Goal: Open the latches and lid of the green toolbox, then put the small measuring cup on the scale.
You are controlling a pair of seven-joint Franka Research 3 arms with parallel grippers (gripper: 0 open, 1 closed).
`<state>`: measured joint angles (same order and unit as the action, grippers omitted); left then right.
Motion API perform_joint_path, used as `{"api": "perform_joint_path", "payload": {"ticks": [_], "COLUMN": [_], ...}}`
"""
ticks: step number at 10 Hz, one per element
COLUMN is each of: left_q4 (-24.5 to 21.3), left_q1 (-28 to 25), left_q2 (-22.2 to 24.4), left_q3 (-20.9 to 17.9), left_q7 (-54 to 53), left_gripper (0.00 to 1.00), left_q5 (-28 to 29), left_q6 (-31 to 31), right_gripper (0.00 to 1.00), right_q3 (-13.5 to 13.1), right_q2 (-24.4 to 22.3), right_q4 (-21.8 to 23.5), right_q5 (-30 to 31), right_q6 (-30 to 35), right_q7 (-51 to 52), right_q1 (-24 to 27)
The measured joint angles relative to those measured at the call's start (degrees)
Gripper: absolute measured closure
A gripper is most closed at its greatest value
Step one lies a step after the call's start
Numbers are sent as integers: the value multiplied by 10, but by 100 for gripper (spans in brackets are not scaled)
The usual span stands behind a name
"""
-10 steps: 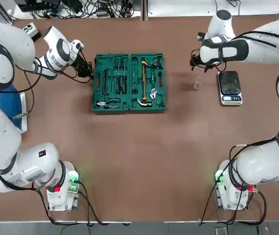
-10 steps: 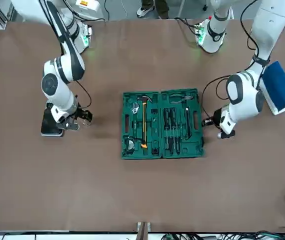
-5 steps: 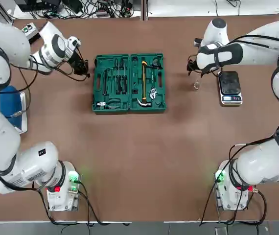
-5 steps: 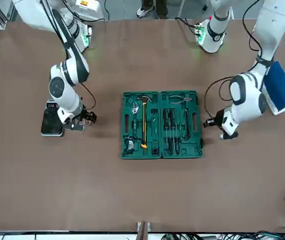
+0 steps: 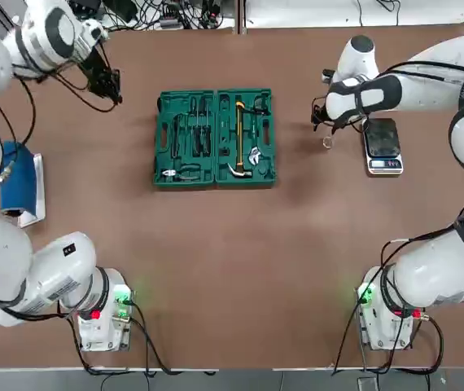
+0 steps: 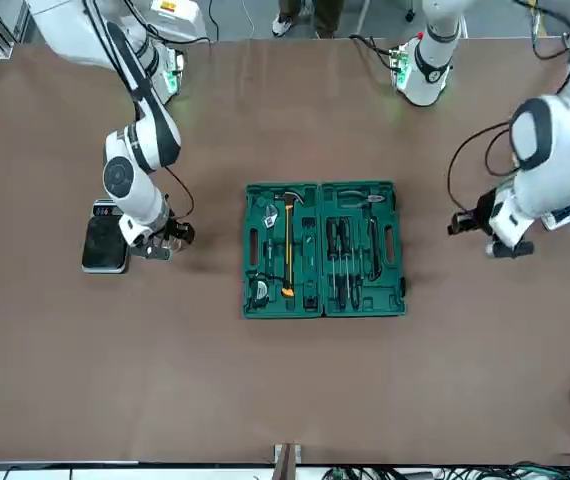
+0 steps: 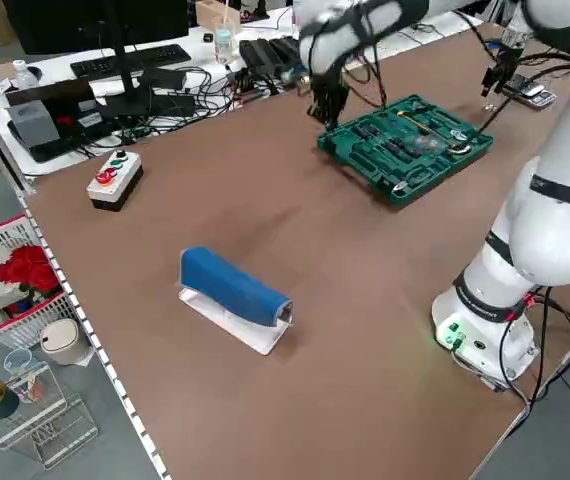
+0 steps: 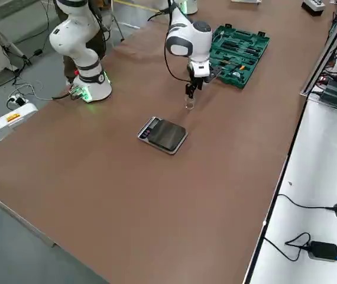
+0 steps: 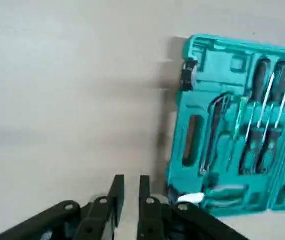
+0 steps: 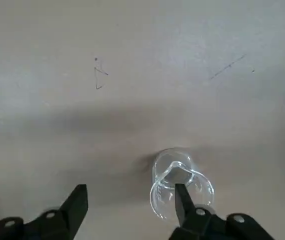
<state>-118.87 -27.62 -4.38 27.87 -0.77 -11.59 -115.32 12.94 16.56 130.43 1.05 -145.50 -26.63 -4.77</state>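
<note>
Top view: green toolbox (image 5: 215,175) lies open flat, long axis L-R, hinge seam near-far; lid and base side by side. Hammer (image 5: 239,138) in R half set near-far, head at near end. Small measuring cup (image 5: 328,142) seen R of toolbox, L of scale (image 5: 384,140). Scale long axis near-far, display at near end; far end partly covered by R arm. R gripper (image 5: 319,120) at cup, L gripper (image 5: 108,88) far-L of toolbox.

Front view: R arm (image 6: 137,180) reaches past scale's L side, gripper low over table.

L side view: blue roll-shaped block (image 7: 233,285) on white base, L part of table; button box (image 7: 116,180) farther off.

R side view: cup upright under R gripper, mouth up, apart from scale.

L wrist view: fingers parted slightly, nothing pinched; dark latch (image 9: 188,75) on toolbox's L edge.

R wrist view: fingers spread wide, cup by one fingertip (image 10: 183,200); contact can't be told.
</note>
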Motion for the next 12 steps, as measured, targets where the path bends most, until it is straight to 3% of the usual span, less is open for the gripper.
{"api": "perform_joint_path", "payload": {"ticks": [2, 5, 6, 7, 10, 12], "left_q4": [68, 174, 207, 228, 257, 287], "left_q1": [-19, -19, -6, 24, 175, 208], "left_q2": [4, 7, 9, 14, 51, 61], "left_q3": [-1, 3, 0, -14, -119, -145], "left_q7": [14, 73, 83, 104, 139, 136], "left_gripper": [46, 4, 0, 0, 0, 0], "left_q5": [21, 102, 109, 111, 114, 114], "left_q6": [86, 216, 239, 248, 257, 268], "right_gripper": [25, 42, 57, 60, 66, 69], "right_q3": [0, -1, -1, -2, -6, -7], "right_q2": [5, 6, 6, 6, 6, 6], "right_q4": [2, 5, 5, 5, 6, 6], "right_q5": [0, 0, 0, 0, 0, 0], "right_q6": [-7, -11, -11, -11, -11, -11], "right_q7": [0, -1, -1, -1, -1, 0], "right_q1": [0, 1, 2, 2, 6, 7]}}
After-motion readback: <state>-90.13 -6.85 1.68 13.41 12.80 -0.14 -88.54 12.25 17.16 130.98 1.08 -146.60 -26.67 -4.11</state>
